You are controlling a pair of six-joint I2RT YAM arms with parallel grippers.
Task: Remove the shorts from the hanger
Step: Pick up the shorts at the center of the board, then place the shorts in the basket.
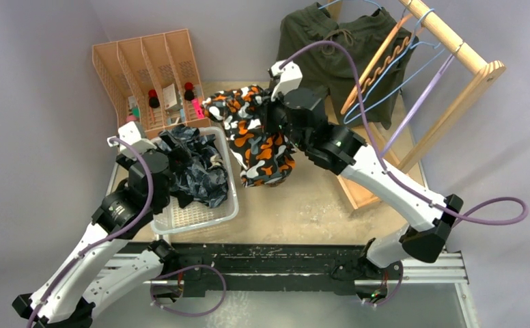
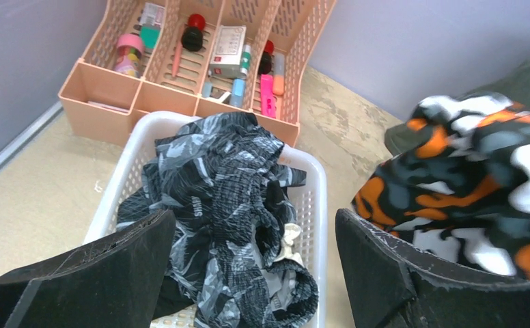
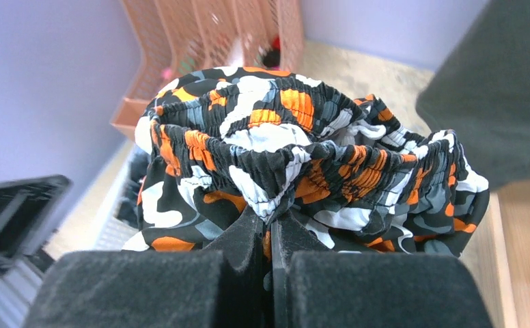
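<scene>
The orange-black-white camouflage shorts (image 1: 255, 133) hang in the air just right of the white basket (image 1: 201, 217), pinched at the waistband by my right gripper (image 3: 274, 220), which is shut on them. Dark blue-grey camouflage shorts (image 2: 221, 205) lie crumpled in the basket (image 2: 315, 205). My left gripper (image 2: 252, 263) hovers over them, open, with nothing between its fingers. The orange shorts (image 2: 467, 184) show at its right. Olive green shorts (image 1: 330, 55) hang from the wooden rack (image 1: 453, 41) at the back right, beside bare hangers (image 1: 385, 58).
A peach-coloured divided organiser (image 1: 146, 75) with small items stands at the back left, behind the basket. The rack's wooden base (image 1: 365, 195) lies on the table to the right. Both arms' bases sit on the rail (image 1: 283, 263) at the near edge.
</scene>
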